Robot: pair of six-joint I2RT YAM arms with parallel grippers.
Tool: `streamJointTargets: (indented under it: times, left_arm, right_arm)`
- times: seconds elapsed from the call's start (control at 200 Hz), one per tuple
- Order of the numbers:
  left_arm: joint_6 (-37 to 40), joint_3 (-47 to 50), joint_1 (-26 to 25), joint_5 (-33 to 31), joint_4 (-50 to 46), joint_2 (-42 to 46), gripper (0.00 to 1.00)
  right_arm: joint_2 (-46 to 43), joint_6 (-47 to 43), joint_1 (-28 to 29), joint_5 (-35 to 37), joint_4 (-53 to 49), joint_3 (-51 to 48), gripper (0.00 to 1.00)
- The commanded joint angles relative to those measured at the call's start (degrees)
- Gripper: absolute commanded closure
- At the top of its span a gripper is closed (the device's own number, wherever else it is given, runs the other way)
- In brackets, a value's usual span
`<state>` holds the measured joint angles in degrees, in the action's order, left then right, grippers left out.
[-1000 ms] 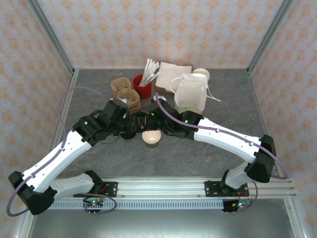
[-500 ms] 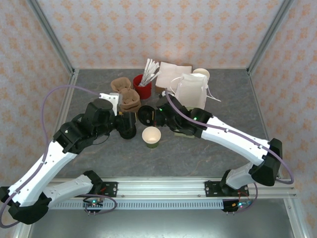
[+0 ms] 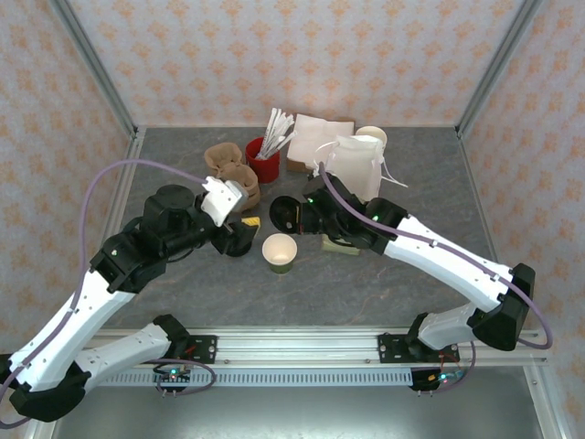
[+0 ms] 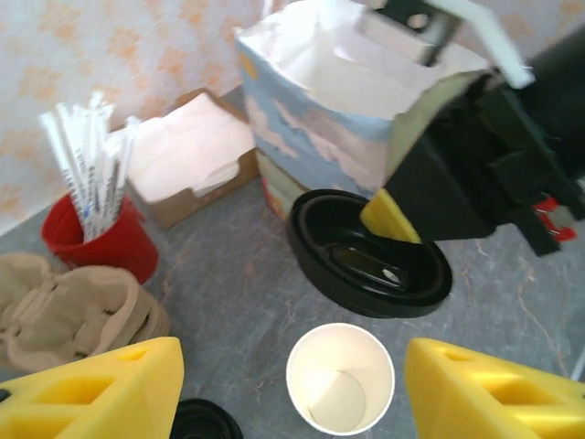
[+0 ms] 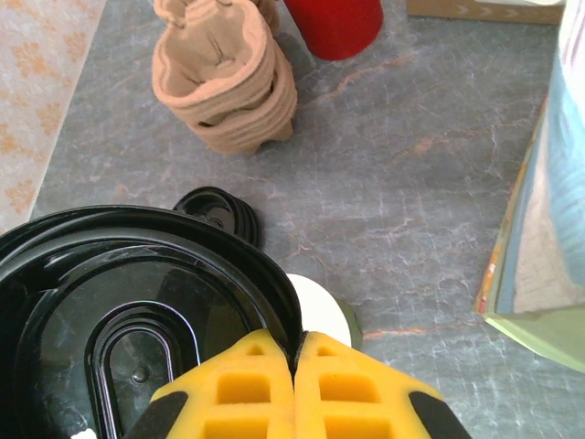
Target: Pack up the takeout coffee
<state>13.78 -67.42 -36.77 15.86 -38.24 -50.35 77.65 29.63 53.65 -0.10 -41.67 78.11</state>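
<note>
- Left gripper (image 4: 292, 364) had pulled back from the paper cup (image 3: 279, 251) since a second earlier, jaws now apart and empty; right gripper (image 5: 297, 355) had shifted toward the paper bag (image 3: 352, 169).
- Black lid (image 4: 370, 265): pinched by its rim in the closed right gripper, tilted, raised just beyond the cup.
- Cup: upright on table (image 3: 347, 294), uncovered; lidding judged outstanding.

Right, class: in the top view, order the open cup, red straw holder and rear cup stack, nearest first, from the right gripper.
From the right gripper:
1. open cup, near side.
2. red straw holder, behind, left.
3. rear cup stack, back right.
</note>
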Motion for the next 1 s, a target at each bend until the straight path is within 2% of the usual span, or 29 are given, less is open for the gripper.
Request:
streamJointTargets:
  times: [0.0, 0.07, 0.28, 0.535, 0.646, 0.761, 0.991]
  left_arm:
    - [17.3, -0.7, -0.6, 9.2, -0.3, -0.3, 0.23]
    - [21.9, -0.2, -0.6, 10.9, -0.1, 0.1, 0.16]
    - [31.1, -1.4, -1.3, 14.4, -2.0, -3.1, 0.10]
    - [37.7, -4.4, -5.1, 11.8, -4.4, -8.6, 0.15]
    - [37.6, -6.1, -5.6, 12.0, -6.3, -11.9, 0.27]
    - [38.3, -6.3, -5.6, 11.3, -6.3, -13.5, 0.33]
    - [40.6, -6.3, -5.6, 9.6, -6.7, -14.2, 0.36]
  right_arm:
    - [-0.7, -2.3, -1.1, -1.8, -5.0, 1.8, 1.00]
    - [-0.6, -2.8, -1.9, -2.6, -6.9, 2.5, 1.00]
    - [0.2, -4.5, -5.1, -10.4, -10.2, 3.9, 1.00]
    - [3.8, -8.0, -5.7, -15.3, -16.6, 8.5, 1.00]
    - [4.3, -8.8, -5.7, -16.0, -17.1, 9.1, 1.00]
    - [4.7, -9.0, -5.7, -16.7, -17.2, 9.2, 1.00]
    - [5.0, -9.4, -5.7, -17.0, -17.5, 9.3, 1.00]
